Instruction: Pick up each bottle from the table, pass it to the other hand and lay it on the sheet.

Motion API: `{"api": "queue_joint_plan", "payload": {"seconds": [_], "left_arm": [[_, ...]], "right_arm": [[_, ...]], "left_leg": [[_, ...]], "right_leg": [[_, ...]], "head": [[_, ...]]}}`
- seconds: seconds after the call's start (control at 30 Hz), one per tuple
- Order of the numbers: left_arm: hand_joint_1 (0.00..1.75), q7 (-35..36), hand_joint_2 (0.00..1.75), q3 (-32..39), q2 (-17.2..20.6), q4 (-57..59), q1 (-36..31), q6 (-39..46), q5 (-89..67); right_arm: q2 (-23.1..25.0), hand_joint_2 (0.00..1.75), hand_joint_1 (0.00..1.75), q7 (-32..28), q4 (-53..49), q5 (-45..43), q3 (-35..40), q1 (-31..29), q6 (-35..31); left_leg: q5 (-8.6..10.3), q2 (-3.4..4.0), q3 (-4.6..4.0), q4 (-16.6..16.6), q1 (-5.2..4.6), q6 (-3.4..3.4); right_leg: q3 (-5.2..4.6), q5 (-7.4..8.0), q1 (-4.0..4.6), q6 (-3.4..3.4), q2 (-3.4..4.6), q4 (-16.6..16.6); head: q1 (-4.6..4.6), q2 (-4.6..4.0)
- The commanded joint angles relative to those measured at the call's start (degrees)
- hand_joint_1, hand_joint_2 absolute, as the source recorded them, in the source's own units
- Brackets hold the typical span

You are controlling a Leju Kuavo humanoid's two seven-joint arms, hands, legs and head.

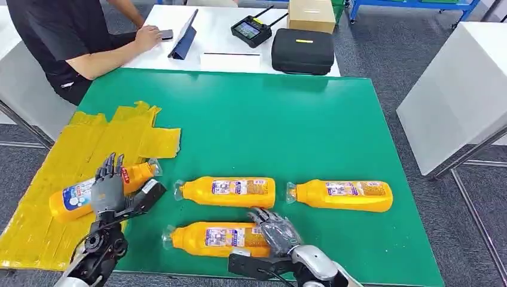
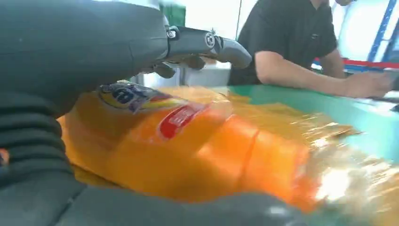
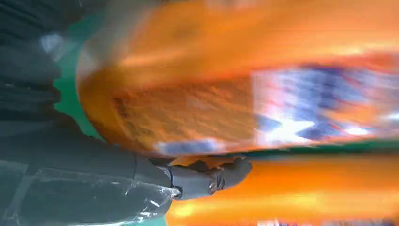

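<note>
Several orange bottles with printed labels lie on the green table (image 1: 311,119). One bottle (image 1: 81,196) (image 2: 197,150) lies on the yellow sheet (image 1: 66,173) at the left. My left hand (image 1: 109,190) (image 2: 94,42) hovers over it, fingers spread and straight, thumb out to the side, not clasping it. The nearest bottle (image 1: 209,238) (image 3: 244,89) lies by the front edge; my right hand (image 1: 276,230) is open over its base end, fingers reaching across the top. Two more bottles (image 1: 230,191) (image 1: 344,195) lie in a row behind it.
A person in a black shirt (image 1: 54,36) sits at the far left, a hand (image 1: 146,37) resting on a white table with a tablet (image 1: 185,33), a controller (image 1: 251,30), a black case (image 1: 302,51) and a cardboard box (image 1: 311,15). Another white table (image 1: 460,89) stands at the right.
</note>
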Motion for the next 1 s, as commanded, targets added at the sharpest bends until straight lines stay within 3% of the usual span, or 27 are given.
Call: {"api": "queue_joint_plan", "payload": {"seconds": [0.03,0.17,0.2,0.23,0.43,0.77,0.97,1.0], "left_arm": [[0.00,-4.81,0.00,-1.75,-0.28,-5.01,-1.37,-1.38,10.01],[0.00,-9.50,0.00,-3.70,-0.08,-10.79,0.07,-0.32,19.83],[0.00,-9.78,0.00,-4.49,-0.17,-12.98,0.43,-1.06,22.48],[0.00,-9.22,0.00,-5.00,-0.20,-13.91,0.63,-0.61,22.75],[0.00,-9.15,0.00,-5.30,0.16,-16.13,1.69,-0.60,25.28],[0.00,-10.84,0.00,-4.39,0.21,-13.40,1.24,-0.47,30.10],[0.00,-11.31,0.00,-3.17,0.10,-14.64,1.99,-2.54,33.72],[0.00,-11.18,0.00,-1.11,-0.29,-16.29,2.75,-5.98,38.46]], "right_arm": [[2.59,1.75,0.00,-1.51,14.52,-1.76,6.11,-4.31,-1.00],[4.58,1.75,0.00,-2.80,18.14,-3.60,8.90,-5.08,-1.15],[5.38,1.75,0.33,-2.87,19.27,-3.74,9.63,-4.61,-1.22],[5.70,1.75,1.75,-2.97,19.92,-3.80,9.98,-4.41,-1.47],[5.56,1.75,1.75,-3.27,20.50,-3.97,10.22,-4.37,-2.44],[4.73,1.75,1.75,-5.71,21.21,-7.75,8.97,-4.77,-4.26],[3.59,1.75,1.75,-5.38,18.87,-8.49,8.25,-3.60,-5.06],[3.23,1.75,1.75,-5.46,16.67,-10.14,6.41,-2.27,-6.25]], "left_leg": [[-0.08,-0.09,0.23,0.00,0.06,0.05],[-0.10,0.01,0.43,-0.02,0.10,0.03],[-0.04,0.05,0.35,-0.05,0.11,0.01],[-0.05,0.00,0.41,-0.06,0.12,0.02],[-0.26,0.19,0.94,-0.08,0.20,-0.18],[-0.27,0.16,1.08,-0.11,0.34,-0.20],[-0.27,0.18,1.05,-0.09,0.33,-0.21],[-0.28,0.11,1.05,-0.10,0.33,-0.18]], "right_leg": [[0.26,-0.07,0.10,-0.30,-0.05,-0.04],[0.36,-0.07,0.14,-0.39,0.02,-0.04],[0.26,-0.01,0.13,-0.28,0.02,-0.06],[0.32,-0.02,0.15,-0.36,-0.02,-0.07],[0.18,-0.22,0.25,-0.68,0.09,-0.05],[0.35,-0.17,0.36,-0.53,0.11,-0.12],[0.31,-0.17,0.34,-0.49,0.13,-0.09],[0.34,-0.20,0.36,-0.56,0.07,-0.11]], "head": [[0.02,0.00],[0.00,0.00],[-0.02,0.00],[0.00,0.00],[-0.02,0.00],[-0.02,0.00],[-0.02,0.00],[-0.02,0.00]]}}
